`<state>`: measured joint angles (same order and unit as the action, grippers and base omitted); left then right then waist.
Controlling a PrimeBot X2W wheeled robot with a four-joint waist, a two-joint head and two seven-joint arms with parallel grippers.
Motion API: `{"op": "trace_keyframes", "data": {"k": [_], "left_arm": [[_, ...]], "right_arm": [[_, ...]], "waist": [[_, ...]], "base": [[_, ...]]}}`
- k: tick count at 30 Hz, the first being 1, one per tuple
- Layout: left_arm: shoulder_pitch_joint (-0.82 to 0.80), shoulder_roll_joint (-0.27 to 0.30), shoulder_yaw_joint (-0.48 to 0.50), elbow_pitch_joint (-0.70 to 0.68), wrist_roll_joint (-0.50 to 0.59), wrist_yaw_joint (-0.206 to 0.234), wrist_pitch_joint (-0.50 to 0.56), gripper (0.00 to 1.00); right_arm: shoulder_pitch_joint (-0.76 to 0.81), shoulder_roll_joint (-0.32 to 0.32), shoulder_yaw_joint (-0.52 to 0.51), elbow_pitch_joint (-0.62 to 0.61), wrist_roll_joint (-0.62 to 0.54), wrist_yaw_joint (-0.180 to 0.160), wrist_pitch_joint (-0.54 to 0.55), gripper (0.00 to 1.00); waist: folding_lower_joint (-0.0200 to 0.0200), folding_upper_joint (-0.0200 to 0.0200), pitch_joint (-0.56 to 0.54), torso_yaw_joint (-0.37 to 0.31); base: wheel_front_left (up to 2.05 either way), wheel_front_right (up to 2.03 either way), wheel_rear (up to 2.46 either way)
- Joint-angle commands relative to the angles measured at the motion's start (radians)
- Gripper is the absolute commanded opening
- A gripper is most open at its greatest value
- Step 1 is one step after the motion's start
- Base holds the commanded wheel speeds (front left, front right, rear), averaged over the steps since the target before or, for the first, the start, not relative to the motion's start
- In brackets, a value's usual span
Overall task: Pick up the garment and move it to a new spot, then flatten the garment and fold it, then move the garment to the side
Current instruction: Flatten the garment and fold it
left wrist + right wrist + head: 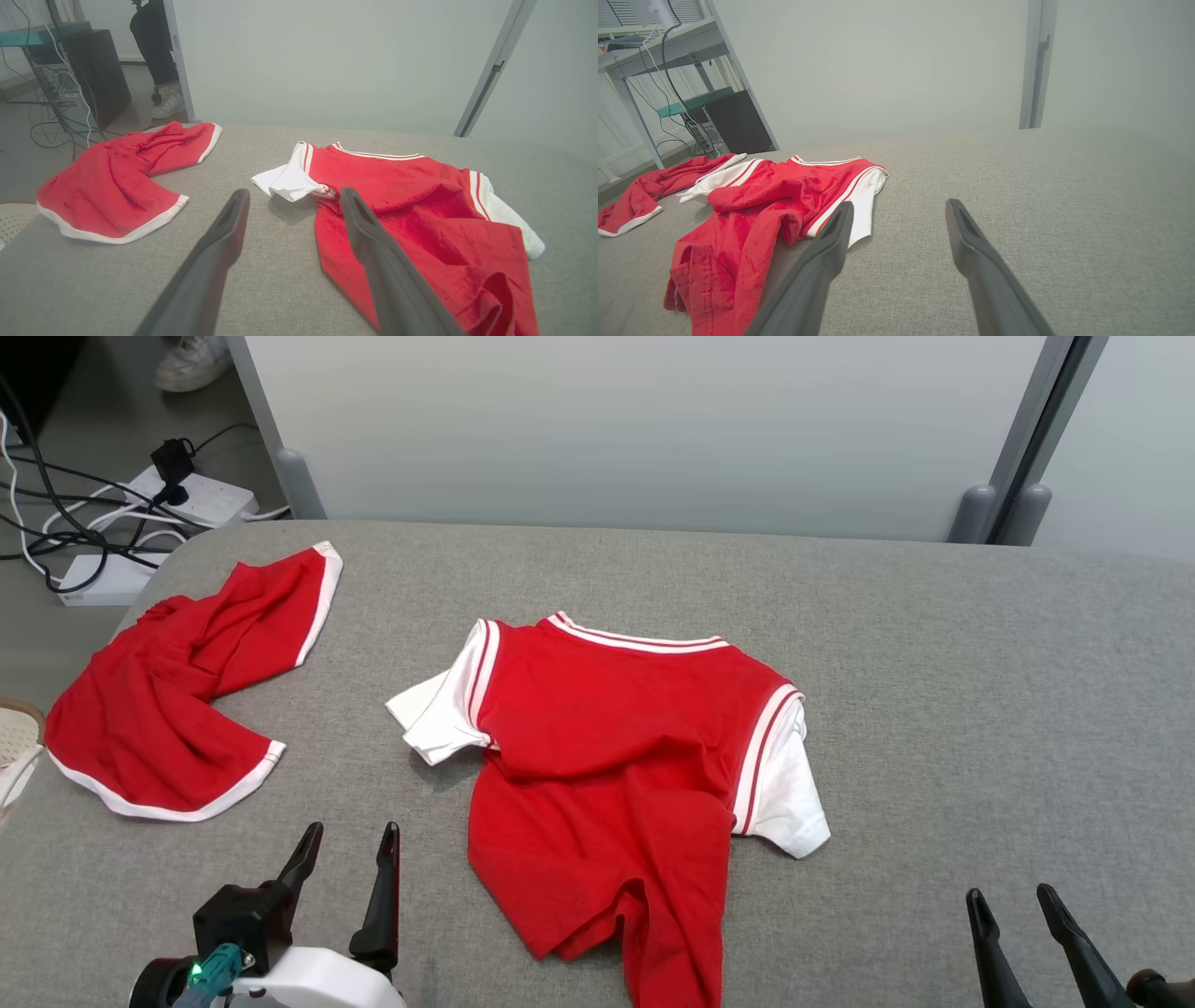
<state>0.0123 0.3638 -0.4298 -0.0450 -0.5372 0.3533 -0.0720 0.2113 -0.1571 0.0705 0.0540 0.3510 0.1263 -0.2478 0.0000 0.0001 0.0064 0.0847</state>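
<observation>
The garment (616, 747) is a red top with white sleeves and white-striped trim, lying crumpled in the middle of the grey padded table (934, 663); its lower hem is bunched toward the near edge. My left gripper (352, 835) hovers open near the front edge, just left of the garment's hem. In the left wrist view the open left gripper (294, 193) points at the white sleeve of the garment (411, 196). My right gripper (1010, 896) stands open at the front right, apart from the cloth. In the right wrist view the right gripper (900, 205) is over bare table, the garment (784, 196) to its left.
Red shorts with white trim (177, 700) lie at the table's left end, also the shorts (112, 186). A pale partition (653, 429) stands behind the table. On the floor at far left are a power strip with cables (187, 495) and a person's shoe (191, 359).
</observation>
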Motion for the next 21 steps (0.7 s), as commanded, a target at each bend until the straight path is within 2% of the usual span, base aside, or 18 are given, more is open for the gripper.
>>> {"op": "trace_keyframes", "data": {"k": [1,21], "left_arm": [[-0.026,0.023,0.045,-0.030,-0.001,0.010,-0.006,1.00],[-0.034,0.022,0.013,-0.049,0.002,0.004,0.003,1.00]], "right_arm": [[-0.016,-0.013,0.012,-0.018,-0.008,0.004,-0.014,1.00],[-0.041,-0.012,0.019,0.001,0.009,0.004,-0.014,1.00]], "waist": [[0.0000,-0.0001,-0.005,-0.001],[0.0000,-0.0001,-0.007,0.005]], "base": [[0.00,0.00,0.00],[0.00,0.00,0.00]]}}
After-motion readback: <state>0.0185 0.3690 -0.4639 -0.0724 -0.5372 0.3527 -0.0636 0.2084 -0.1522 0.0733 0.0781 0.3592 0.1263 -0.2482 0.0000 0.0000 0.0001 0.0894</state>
